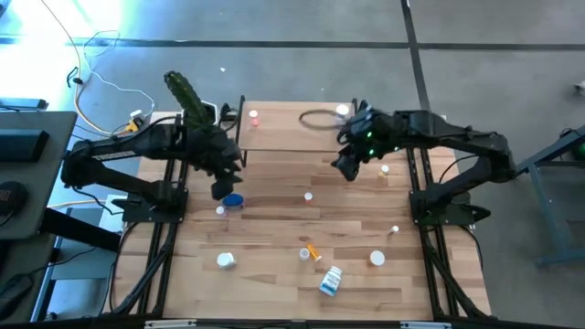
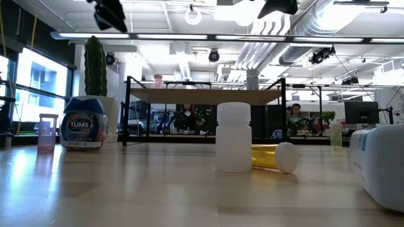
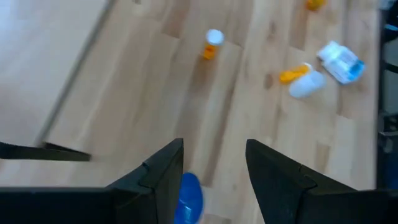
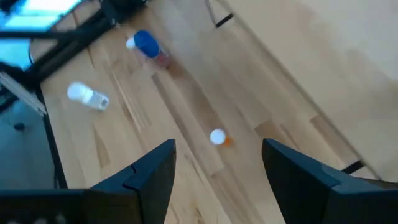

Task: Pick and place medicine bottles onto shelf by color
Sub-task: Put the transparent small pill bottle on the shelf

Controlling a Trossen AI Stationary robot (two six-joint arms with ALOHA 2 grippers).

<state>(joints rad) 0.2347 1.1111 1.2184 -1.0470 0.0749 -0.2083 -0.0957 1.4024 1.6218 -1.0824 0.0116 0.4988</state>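
My left gripper [image 1: 222, 189] [image 3: 214, 149] hovers part open high above the blue Tums bottle [image 1: 233, 201] [image 3: 187, 198] [image 2: 83, 124], which stands on the table in front of the shelf [image 1: 302, 137] [image 2: 205, 96]. My right gripper [image 1: 344, 170] [image 4: 219, 148] hangs open above the table by the shelf's front edge. A small orange white-capped vial [image 1: 309, 196] [image 4: 217, 137] stands below it. A pinkish vial [image 1: 254, 117] and a white bottle [image 1: 343, 111] stand on the shelf top. White and orange bottles [image 1: 313, 251] [image 2: 274, 156] lie scattered toward the near edge.
A cactus in a pot [image 1: 187, 96] [image 2: 95, 66] stands at the shelf's left end. A cable loop on my right arm shows above the shelf. A white and blue bottle [image 1: 331, 281] lies near the front edge, and a white bottle [image 2: 233, 137] stands mid-table. Bare wood shows between the scattered bottles.
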